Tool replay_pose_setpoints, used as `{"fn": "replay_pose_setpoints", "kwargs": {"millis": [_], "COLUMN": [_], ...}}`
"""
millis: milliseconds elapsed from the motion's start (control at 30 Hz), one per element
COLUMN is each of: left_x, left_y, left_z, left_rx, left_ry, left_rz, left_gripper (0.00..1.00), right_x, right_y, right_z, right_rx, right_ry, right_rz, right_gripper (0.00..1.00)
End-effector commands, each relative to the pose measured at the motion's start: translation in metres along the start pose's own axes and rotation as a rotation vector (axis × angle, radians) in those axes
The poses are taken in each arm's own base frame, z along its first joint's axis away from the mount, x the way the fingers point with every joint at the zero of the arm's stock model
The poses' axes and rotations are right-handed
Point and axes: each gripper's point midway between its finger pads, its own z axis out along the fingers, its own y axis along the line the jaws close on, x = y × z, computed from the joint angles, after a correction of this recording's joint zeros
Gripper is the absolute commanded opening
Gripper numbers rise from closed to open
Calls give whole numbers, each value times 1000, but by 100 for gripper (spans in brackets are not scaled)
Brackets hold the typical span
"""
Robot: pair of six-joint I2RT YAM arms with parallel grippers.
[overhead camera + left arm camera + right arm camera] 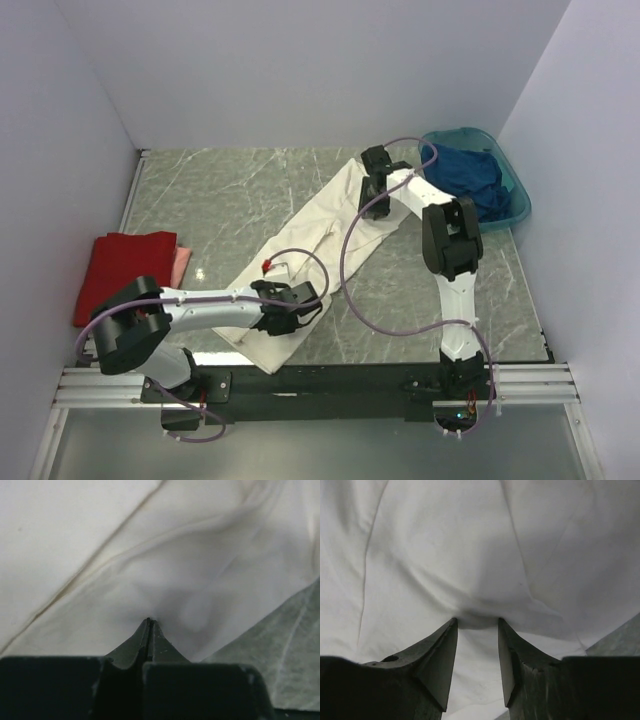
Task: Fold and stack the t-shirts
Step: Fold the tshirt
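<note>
The cream-white t-shirt (320,240) lies in a long diagonal strip from the back centre to the near edge. My left gripper (305,310) sits at its near end. In the left wrist view that gripper (149,621) is shut, its tips close to the cream cloth (165,555). My right gripper (372,195) is over the shirt's far end. Its open jaws (477,620) press down on the cloth (470,545), with a small ridge of fabric between the tips. The red t-shirt (125,270) lies folded at the left. The dark blue t-shirt (470,175) is bunched in the basin.
A teal oval basin (518,200) stands at the back right corner. A pink cloth edge (181,262) shows beside the red shirt. White walls close in the grey marbled table (230,190) on three sides. Purple cables loop over both arms.
</note>
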Motion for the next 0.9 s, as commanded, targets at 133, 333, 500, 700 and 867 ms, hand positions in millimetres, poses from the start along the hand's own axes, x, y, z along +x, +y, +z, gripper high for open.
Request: {"fn": "replay_pose_setpoints", "kwargs": {"millis": [133, 333, 500, 700, 867], "left_x": [7, -53, -94, -76, -40], "left_y": [-49, -84, -85, -52, -19], "left_z": [-23, -29, -23, 3, 16], "left_rx": [118, 223, 222, 143, 108], "left_ry": [98, 54, 17, 63, 108], "left_rz": [27, 17, -8, 18, 27], "left_gripper": [8, 9, 9, 6, 2], "right_x": [-27, -69, -91, -116, -128], "right_y": [-2, 22, 33, 43, 39], "right_z": [35, 45, 41, 5, -43], "right_rx": [29, -38, -137, -210, -197], "right_ry": [22, -17, -90, -167, -245], "right_rz": [-70, -131, -108, -54, -20], "right_gripper": [44, 46, 53, 54, 54]}}
